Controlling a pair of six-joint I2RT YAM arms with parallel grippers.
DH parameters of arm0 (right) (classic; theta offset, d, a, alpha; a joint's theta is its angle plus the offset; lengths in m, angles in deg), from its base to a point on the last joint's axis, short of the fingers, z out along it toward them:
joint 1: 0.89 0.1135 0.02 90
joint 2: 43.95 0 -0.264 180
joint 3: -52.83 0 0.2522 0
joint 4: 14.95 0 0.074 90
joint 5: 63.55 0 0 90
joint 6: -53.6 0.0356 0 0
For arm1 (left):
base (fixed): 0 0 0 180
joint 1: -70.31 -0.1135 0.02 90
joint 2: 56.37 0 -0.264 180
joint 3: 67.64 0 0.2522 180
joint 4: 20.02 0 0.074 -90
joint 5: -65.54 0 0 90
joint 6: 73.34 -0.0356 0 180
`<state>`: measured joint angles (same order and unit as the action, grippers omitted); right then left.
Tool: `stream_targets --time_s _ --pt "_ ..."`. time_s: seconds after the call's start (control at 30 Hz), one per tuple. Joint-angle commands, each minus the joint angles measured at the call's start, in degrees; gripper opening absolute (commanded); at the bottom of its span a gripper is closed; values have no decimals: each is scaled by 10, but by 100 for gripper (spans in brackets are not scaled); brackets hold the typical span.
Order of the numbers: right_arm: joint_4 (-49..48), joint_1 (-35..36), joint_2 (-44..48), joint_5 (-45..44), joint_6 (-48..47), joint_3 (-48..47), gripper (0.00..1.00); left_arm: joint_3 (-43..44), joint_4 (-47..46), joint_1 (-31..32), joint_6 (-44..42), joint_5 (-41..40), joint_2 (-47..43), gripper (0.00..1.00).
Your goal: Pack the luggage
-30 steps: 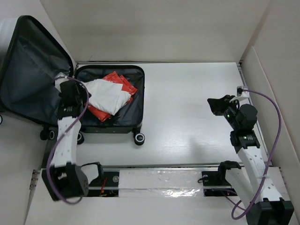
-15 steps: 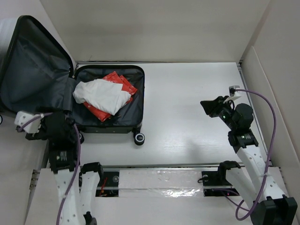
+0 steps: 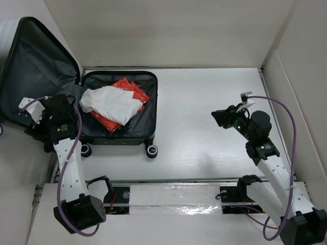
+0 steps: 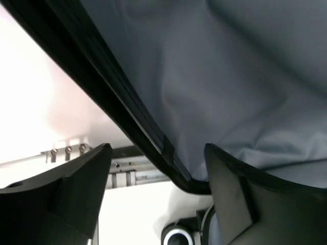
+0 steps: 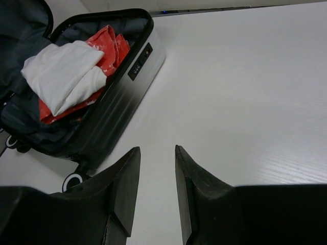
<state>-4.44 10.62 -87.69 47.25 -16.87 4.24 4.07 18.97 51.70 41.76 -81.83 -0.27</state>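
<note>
Starting with the worktop (image 3: pixel 214 97): it carries the luggage (image 3: pixel 152 109), which lies open well to the left of your right end effector (image 5: pixel 153 158), with the base flat and the lid (image 3: pixel 36 71) propped up. The lid's rim (image 4: pixel 130 125) runs slantwise just ahead of your left end effector (image 4: pixel 157 153). Its fingers are spread wide and grip nothing, and you cannot tell whether the rim already sits between them.

Expect the shell to be stiff and smooth, so it may slide when pushed. The grey lining (image 4: pixel 230 76) is soft and would only bunch, so take the lid by its hard rim, not the fabric.

To the right of the left end effector, a white cloth (image 3: pixel 115 102) lies loosely over red packs (image 3: pixel 125 84) in the base. The cloth looks limp and light, and it seems to hump above the edge, so it could snag a closing lid.

Your right end effector hangs over bare worktop with its fingers narrowly parted, holding nothing.
</note>
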Motion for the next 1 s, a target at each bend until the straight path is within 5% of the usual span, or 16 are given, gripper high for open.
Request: stream_targets --time_s 0.0,0.07,0.23,0.33,0.4,0.5,0.53,0.6,0.67,0.73,0.87,0.9,0.93,0.97 --pt "-5 12 5 -10 -18 -29 39 30 -35 -26 -37 -22 1 65" --pt "-5 12 3 -12 -19 -29 39 44 -23 -34 -26 -25 26 52" --pt "3 18 -11 -44 -20 -31 39 72 -19 -34 -22 -22 41 41" --pt "3 18 -25 -40 -20 -31 39 77 -27 -34 -36 -11 46 22" --pt "2 18 -30 -40 -21 -33 39 85 -24 -34 -37 23 45 0" --pt "-3 18 -39 -46 -20 -31 39 61 -69 38 -113 1 31 0" --pt "-4 18 -47 -46 -19 -31 39 46 -122 120 -150 -28 20 0" --pt "-9 18 -56 -45 -18 -31 39 -31 -224 213 -317 -156 5 0" --pt "-11 18 -70 -44 -16 -32 39 -86 -399 319 -498 -207 -15 0" --pt "-12 24 -76 -51 -17 -33 39 -148 -521 376 -578 -229 -22 0" --pt "-10 37 -82 -74 -20 -35 39 -184 -505 506 -581 -244 -17 0" --pt "-10 43 -85 -78 -21 -35 39 -174 -476 548 -524 -244 -15 2" --pt "-10 43 -87 -81 -21 -36 39 -161 -365 570 -474 -245 -9 10" --pt "-8 49 -89 -84 -22 -37 39 -141 -291 595 -411 -238 -7 40"
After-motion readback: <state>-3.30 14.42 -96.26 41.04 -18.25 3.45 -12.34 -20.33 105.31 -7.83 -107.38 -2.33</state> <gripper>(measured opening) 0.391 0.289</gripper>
